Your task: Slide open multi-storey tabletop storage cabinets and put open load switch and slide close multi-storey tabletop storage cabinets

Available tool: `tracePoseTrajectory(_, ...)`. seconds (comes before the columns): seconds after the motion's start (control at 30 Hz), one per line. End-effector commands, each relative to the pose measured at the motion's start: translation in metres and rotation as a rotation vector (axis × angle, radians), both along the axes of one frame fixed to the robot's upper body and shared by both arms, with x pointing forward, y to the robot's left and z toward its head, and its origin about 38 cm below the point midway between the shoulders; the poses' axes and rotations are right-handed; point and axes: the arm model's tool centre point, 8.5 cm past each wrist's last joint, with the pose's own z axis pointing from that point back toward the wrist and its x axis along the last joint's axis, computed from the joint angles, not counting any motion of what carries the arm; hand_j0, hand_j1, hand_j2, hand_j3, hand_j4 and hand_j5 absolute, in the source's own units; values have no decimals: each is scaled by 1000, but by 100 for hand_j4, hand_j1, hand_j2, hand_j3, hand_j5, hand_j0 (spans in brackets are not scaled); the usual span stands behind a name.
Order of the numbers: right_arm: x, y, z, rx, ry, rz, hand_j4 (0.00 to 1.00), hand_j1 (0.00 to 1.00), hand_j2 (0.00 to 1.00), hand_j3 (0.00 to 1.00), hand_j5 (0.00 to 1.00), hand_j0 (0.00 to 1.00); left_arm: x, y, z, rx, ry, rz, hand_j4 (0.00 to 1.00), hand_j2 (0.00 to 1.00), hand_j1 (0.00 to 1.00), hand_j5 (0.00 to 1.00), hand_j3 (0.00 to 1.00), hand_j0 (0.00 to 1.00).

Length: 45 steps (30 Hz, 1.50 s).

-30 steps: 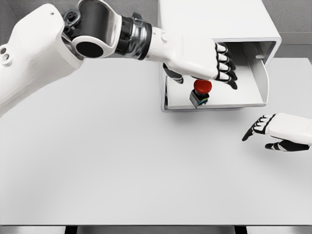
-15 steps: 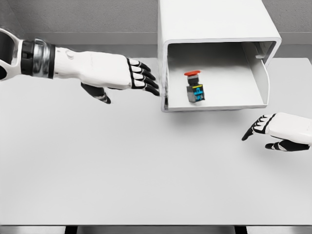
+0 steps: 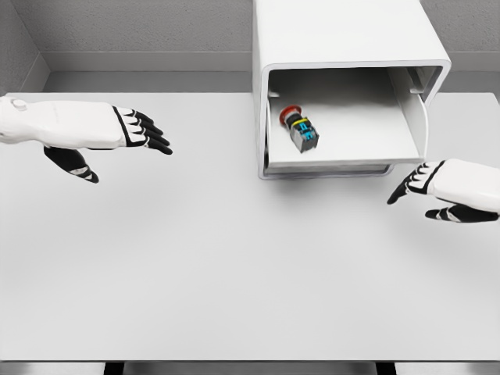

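Observation:
The white storage cabinet [image 3: 344, 35] stands at the back of the table, its drawer [image 3: 348, 160] pulled out toward me. Inside the drawer lies the load switch [image 3: 298, 128], a dark block with a red button and blue-yellow terminals, tipped on its side near the left wall. My left hand [image 3: 137, 133] hovers far left of the cabinet, fingers spread and holding nothing. At the right edge my right hand [image 3: 422, 199] hangs just in front of the drawer's right corner, fingers relaxed and empty.
The white table [image 3: 234, 266] stretches from the hands to its front edge. A grey wall runs behind the cabinet.
My left hand let go of the switch in the drawer and drew back far to the left. The switch toppled from upright onto its side. The right hand barely moved.

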Motion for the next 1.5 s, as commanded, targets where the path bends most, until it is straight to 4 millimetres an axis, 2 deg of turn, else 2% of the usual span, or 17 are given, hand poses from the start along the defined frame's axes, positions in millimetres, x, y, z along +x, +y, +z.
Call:
tracePoseTrajectory(0.0, 1, 1, 0, 10, 1, 0, 73, 73, 73, 73, 73, 73, 0, 0, 0, -2, 3, 3, 100, 100, 100, 100, 100, 100)
tracePoseTrajectory(0.1, 7, 13, 1, 16, -4, 32, 73, 73, 73, 73, 73, 73, 0, -2, -2, -1, 5, -3, 100, 100, 100, 100, 100, 100)
tracePoseTrajectory(0.17, 9, 14, 2, 17, -6, 34, 73, 73, 73, 73, 73, 73, 0, -4, -5, -3, 13, -8, 100, 100, 100, 100, 100, 100)
tracePoseTrajectory(0.27, 13, 28, -5, 14, 9, 73, 73, 73, 73, 73, 73, 73, -1, -4, -9, -1, 21, -8, 100, 100, 100, 100, 100, 100)
tracePoseTrajectory(0.4, 19, 34, 2, 22, -13, 82, 74, 74, 74, 74, 74, 74, -2, -5, -14, -1, 34, -9, 100, 100, 100, 100, 100, 100)
tracePoseTrajectory(0.77, 44, 33, 5, 25, -32, 54, 77, 77, 77, 77, 77, 77, -2, -6, -18, 11, 39, -13, 100, 100, 100, 100, 100, 100)
tracePoseTrajectory(0.93, 55, 45, -2, 16, -21, 71, 77, 77, 77, 77, 77, 77, -2, -8, -20, 19, 37, -18, 100, 100, 100, 100, 100, 100)
tracePoseTrajectory(1.0, 57, 49, -2, 17, -23, 80, 77, 77, 77, 77, 77, 77, -2, -9, -21, 17, 37, -21, 100, 100, 100, 100, 100, 100)
tracePoseTrajectory(1.27, 59, 47, -3, 15, -21, 71, 78, 78, 78, 78, 78, 78, -1, -9, -21, 18, 37, -19, 100, 100, 100, 100, 100, 100)
tracePoseTrajectory(1.3, 56, 48, -3, 7, -21, 79, 100, 100, 100, 100, 100, 100, -2, -9, -21, 17, 37, -21, 100, 100, 100, 100, 100, 100)
tracePoseTrajectory(1.47, 51, 54, -5, 8, -18, 100, 100, 100, 100, 100, 100, 100, -1, -11, -19, 11, 34, -25, 100, 100, 100, 100, 100, 100)
